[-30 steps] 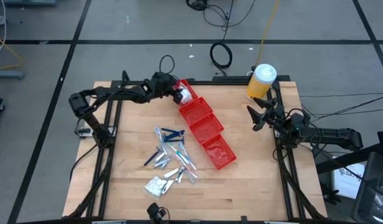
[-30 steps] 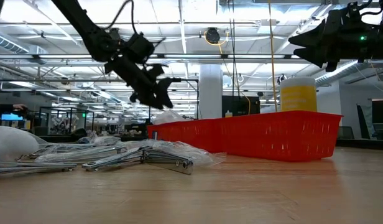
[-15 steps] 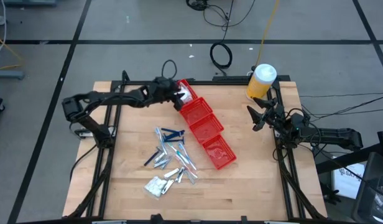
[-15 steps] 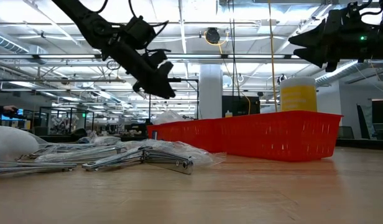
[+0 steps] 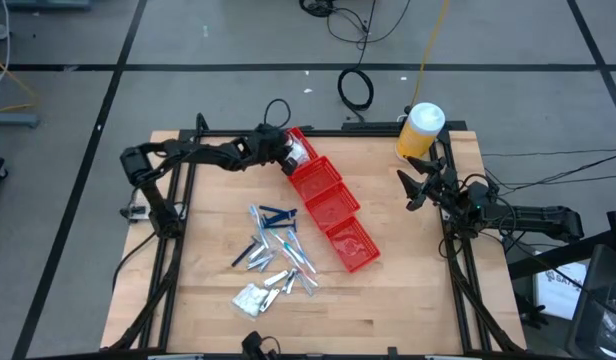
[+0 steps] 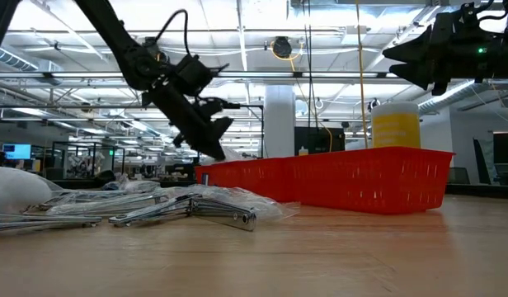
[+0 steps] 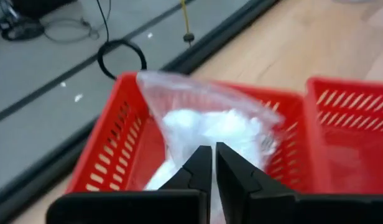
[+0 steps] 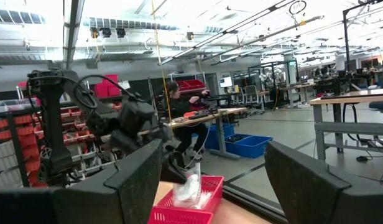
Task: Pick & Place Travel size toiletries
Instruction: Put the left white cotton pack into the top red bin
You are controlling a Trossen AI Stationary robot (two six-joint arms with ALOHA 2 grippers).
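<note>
My left gripper (image 5: 284, 157), fingers shut and empty, now lower over far red bin (image 5: 302, 158) than 0.5 s ago. White soft packet already released in that bin. Remaining toiletries (image 5: 273, 258) on table, near-left. Right gripper (image 5: 416, 187) spread, idle at right.

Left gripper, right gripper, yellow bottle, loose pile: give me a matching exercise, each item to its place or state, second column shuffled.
Column 1:
1. left gripper
2. right gripper
3. yellow bottle
4. pile of toiletries

Column 2:
A. standing at the table's far right corner
B. open, waiting at the right side of the table
C. lying loose on the wood, left of the red bins
D. shut and empty, over a clear bag of white stuff in the far end bin

Pairs: 1-D, 2-B, 3-A, 4-C
</note>
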